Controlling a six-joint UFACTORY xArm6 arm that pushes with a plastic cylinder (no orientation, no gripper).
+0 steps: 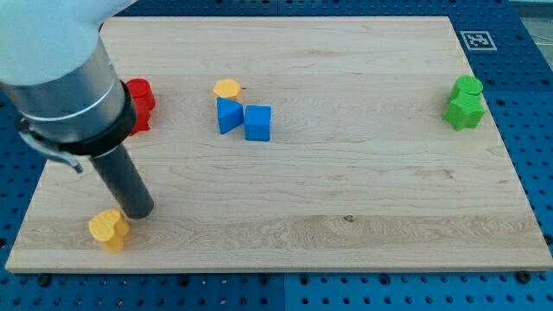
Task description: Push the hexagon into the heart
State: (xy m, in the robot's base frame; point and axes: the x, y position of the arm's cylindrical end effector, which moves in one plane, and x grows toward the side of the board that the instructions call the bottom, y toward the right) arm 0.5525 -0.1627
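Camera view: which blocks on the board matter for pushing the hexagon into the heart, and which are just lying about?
In the job:
- yellow hexagon, at the view's top
- yellow heart, at the view's bottom left
- my tip, just right of the heart, far from the hexagon

Lying about:
- two blue blocks below the hexagon
- red blocks behind the arm
- green blocks at the right

The tool's tip [140,210] is sitting just beside the yellow heart [108,229] at the surface's [363,199] bottom left. Two blue blocks [244,117] are crowding the yellow hexagon [226,88] from below, touching each other. The red block [140,104] is lying half hidden behind the arm. The green block [465,102] is standing well apart at the view's right.
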